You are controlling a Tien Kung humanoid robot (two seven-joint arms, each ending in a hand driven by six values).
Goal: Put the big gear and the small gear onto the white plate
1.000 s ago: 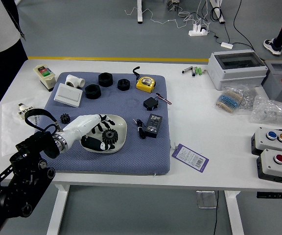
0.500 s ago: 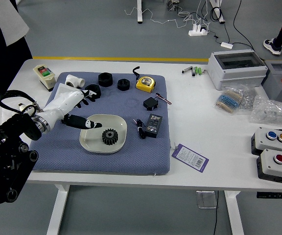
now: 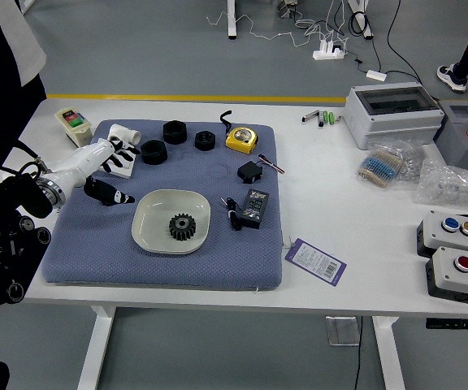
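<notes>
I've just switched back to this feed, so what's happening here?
The robot's left hand is over the left side of the blue mat, fingers spread and apparently holding nothing. One black gear lies on the white plate. I can't make out a second gear; the hand may be hiding it. The right hand is out of view.

Looking like a tech lab tbh, showing a gear (image 3: 182,227) on a plate (image 3: 157,213), push-button boxes (image 3: 452,278) and a tape measure (image 3: 241,140) across a table (image 3: 380,244), plus a power strip (image 3: 328,54) on the floor (image 3: 169,65).
</notes>
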